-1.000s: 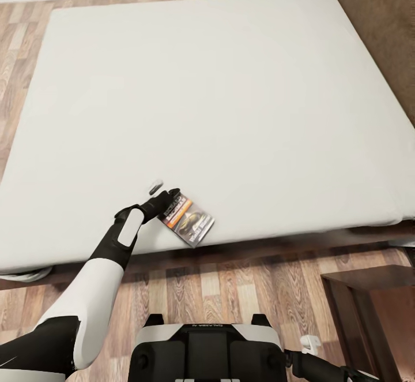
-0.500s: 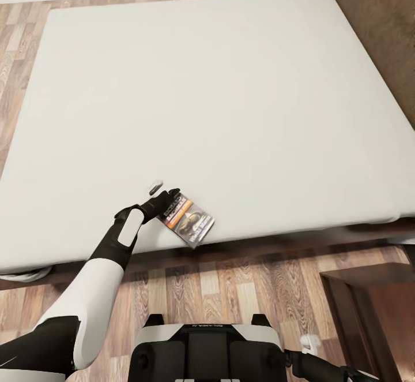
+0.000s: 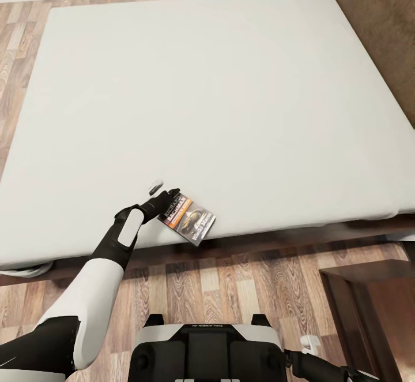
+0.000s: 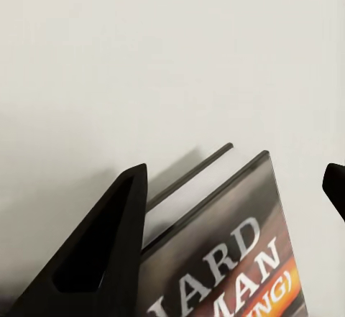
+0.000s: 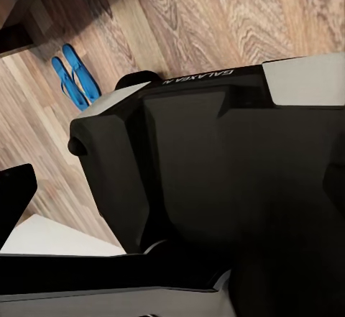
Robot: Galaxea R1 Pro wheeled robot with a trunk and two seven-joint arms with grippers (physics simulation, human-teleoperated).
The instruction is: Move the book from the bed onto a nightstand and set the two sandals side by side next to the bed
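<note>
While the left pincer straddles the book, jaws apart on the bed

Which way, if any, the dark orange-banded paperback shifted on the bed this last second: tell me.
None, really: the dark orange-banded paperback stayed at the near edge of the pale grey-white mattress, one corner overhanging it.

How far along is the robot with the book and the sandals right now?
Nothing looks finished yet. The book lies on the bed near its front edge, and the left gripper is at the book's corner, fingers open either side of it in the wrist view; no grasp shows. The two sandals lie together on the wood floor. Left: carry the book to a nightstand, then check the sandals sit by the bed.
</note>
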